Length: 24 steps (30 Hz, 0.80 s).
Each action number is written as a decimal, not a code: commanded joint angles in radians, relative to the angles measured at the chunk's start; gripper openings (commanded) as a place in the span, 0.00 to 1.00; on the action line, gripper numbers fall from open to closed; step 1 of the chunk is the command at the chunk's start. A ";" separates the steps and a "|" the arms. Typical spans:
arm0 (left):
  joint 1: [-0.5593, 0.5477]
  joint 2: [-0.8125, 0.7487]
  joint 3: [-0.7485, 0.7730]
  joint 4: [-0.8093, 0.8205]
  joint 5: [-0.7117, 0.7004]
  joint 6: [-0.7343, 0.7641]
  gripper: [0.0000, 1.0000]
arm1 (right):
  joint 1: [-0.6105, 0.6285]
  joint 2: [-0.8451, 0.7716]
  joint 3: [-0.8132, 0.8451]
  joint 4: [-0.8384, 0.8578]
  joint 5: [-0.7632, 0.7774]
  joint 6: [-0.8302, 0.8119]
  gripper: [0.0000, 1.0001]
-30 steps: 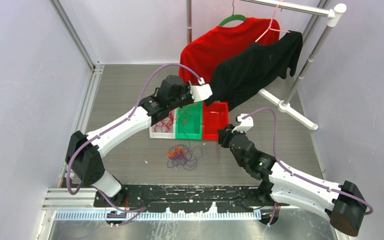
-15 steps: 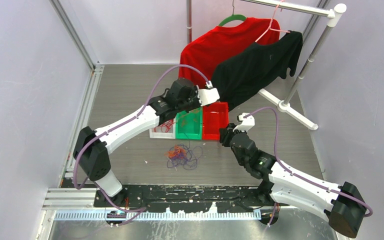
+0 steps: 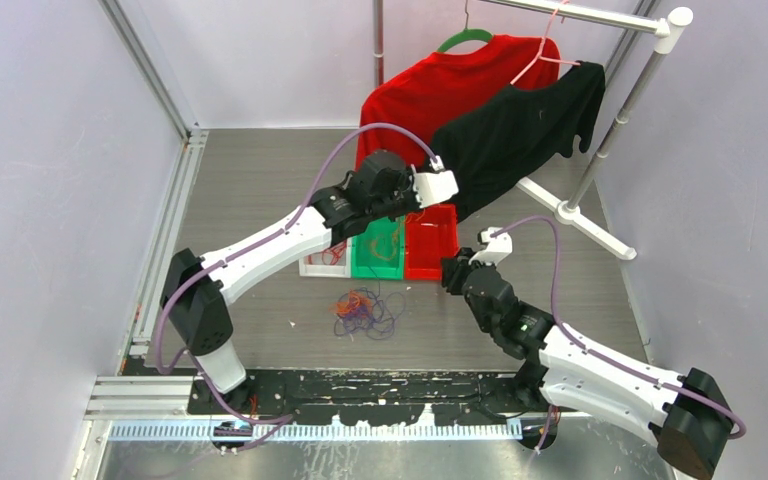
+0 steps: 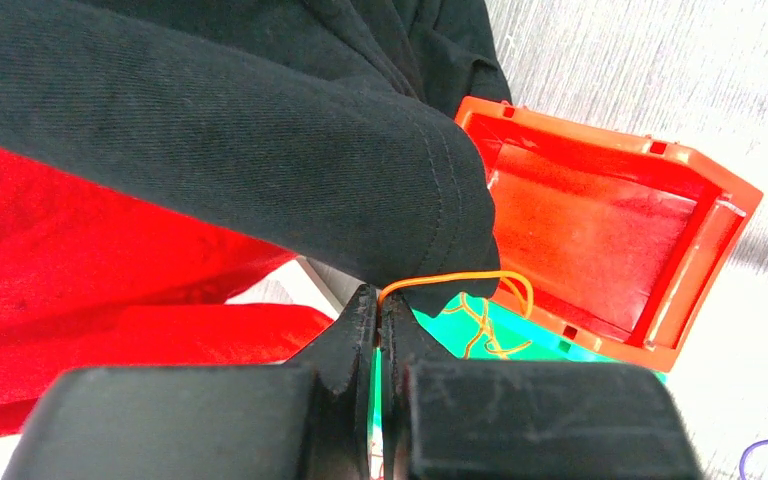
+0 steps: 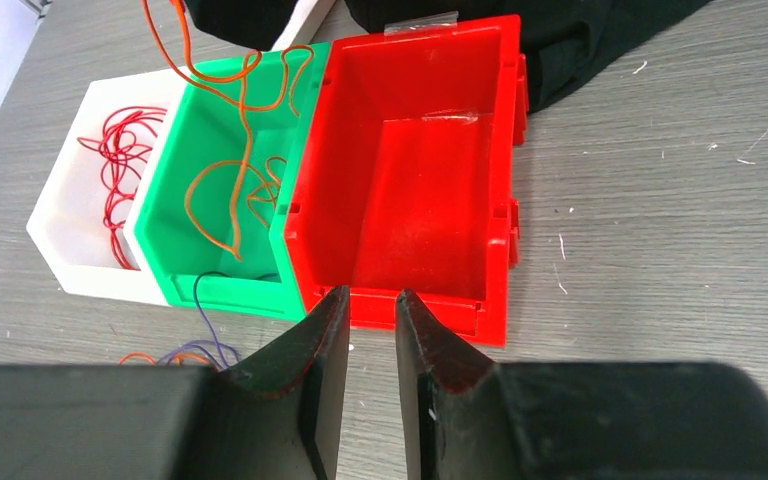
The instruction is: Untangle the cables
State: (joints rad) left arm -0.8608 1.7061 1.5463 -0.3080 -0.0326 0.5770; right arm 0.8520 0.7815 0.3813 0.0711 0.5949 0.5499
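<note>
Three bins sit side by side at mid-table in the top view: white [image 3: 312, 268] on the left, green [image 3: 381, 270] in the middle, red [image 3: 430, 268] on the right. The bundle [image 3: 364, 311] of tangled cables lies on the table just near of them. Our left gripper [image 3: 405, 207] hangs over the far side of the green bin, close under the black shirt [image 3: 520, 130]. The right gripper [image 3: 450, 272] waits beside the red bin's near right corner.

From the left wrist, the fingers are pressed together on an orange wire [image 4: 460, 278], which loops out from the pinch and drops into the green bin. The shirt's hem hangs right over the fingertips.

From the right wrist, the fingers stand slightly apart with nothing between them, aimed at the red bin's near wall. That bin looks empty. Red wires [image 5: 120, 150] lie in the white bin, and most of the orange wire is already coiled in the green one, its upper end running up out of view.

We judge the step to be dropping this wire with its colour. We should come down and nearer, clear of the hem, then let go over the green bin's middle, so no loop drapes across a rim or snags the cloth.
</note>
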 commanded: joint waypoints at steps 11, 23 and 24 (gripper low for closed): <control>0.116 0.010 -0.129 0.066 -0.057 0.022 0.00 | -0.019 -0.022 -0.005 -0.005 0.008 0.029 0.28; 0.116 0.064 -0.141 -0.013 -0.013 -0.087 0.00 | -0.026 0.031 0.000 0.021 0.005 0.053 0.26; 0.116 0.075 -0.129 -0.042 0.000 -0.099 0.00 | -0.027 0.033 -0.001 0.020 0.006 0.052 0.26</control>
State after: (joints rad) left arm -0.7441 1.7622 1.3815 -0.2962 -0.0799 0.5476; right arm 0.8326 0.8082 0.3756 0.0448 0.5896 0.5819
